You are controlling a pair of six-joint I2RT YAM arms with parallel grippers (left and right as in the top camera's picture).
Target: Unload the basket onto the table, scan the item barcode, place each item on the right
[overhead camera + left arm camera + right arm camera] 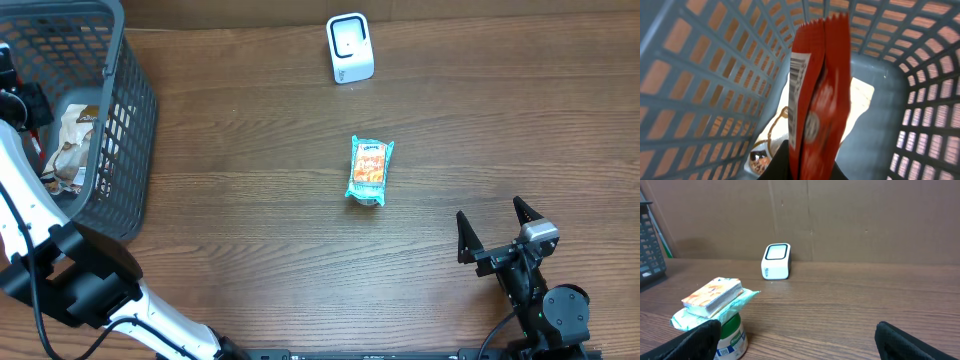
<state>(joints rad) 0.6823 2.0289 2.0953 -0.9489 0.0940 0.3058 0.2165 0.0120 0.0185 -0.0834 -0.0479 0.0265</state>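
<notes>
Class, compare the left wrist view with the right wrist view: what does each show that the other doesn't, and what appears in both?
Left wrist only: a red packet, its barcode visible, upright inside the basket, with other packets lying on the basket floor. Right wrist only: the white scanner, a teal packet on top of a container, and the open right claw. Both: the basket, just its edge at the left of the right wrist view.
</notes>
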